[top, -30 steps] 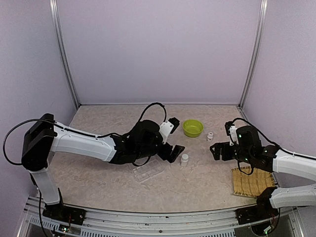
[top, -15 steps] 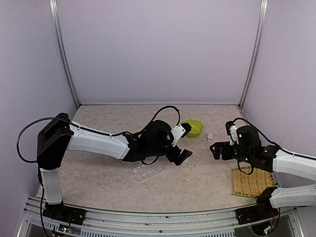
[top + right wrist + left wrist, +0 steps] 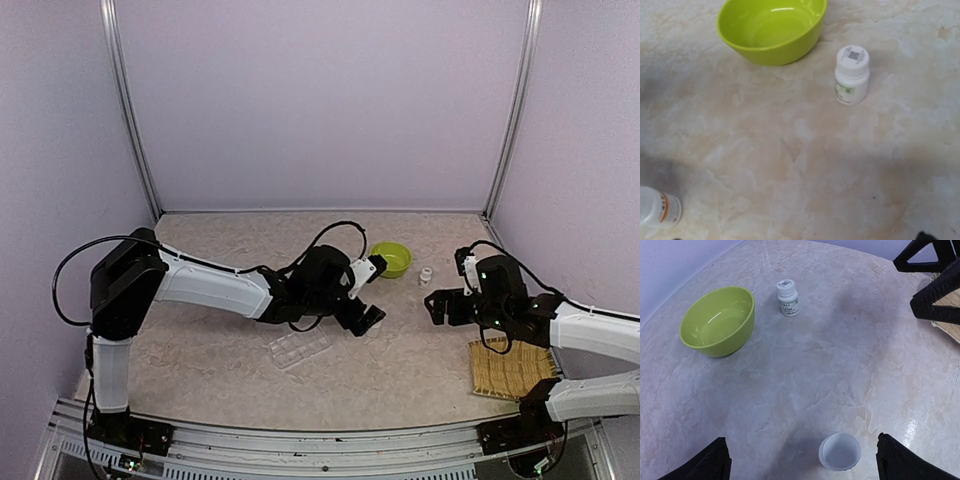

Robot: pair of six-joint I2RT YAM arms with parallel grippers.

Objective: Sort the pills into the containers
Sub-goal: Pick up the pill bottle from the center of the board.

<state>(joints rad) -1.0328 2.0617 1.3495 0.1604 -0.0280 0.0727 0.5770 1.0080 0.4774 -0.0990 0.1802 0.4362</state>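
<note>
Risk: tip-over at left hand point(image 3: 369, 292).
Both hands spread wide, empty; right hand point(image 3: 437, 306) well apart. Between left fingers point(image 3: 710, 466) stands small white plastic bottle point(image 3: 839, 452); off-centre closing could topple it. Nearby on desk point(image 3: 200, 360): flat clear plastic pill box point(image 3: 300, 347); pills unseen.

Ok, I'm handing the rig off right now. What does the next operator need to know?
Left gripper: open, fingers either side of the near bottle, not gripping it.
Right gripper: open, empty, above the table by the mat.
Box lies below the left arm. The second bottle stands beside the empty bowl.
Done: nothing visible, no pills in view.
Left: get the pills out and sort them into the box.
</note>
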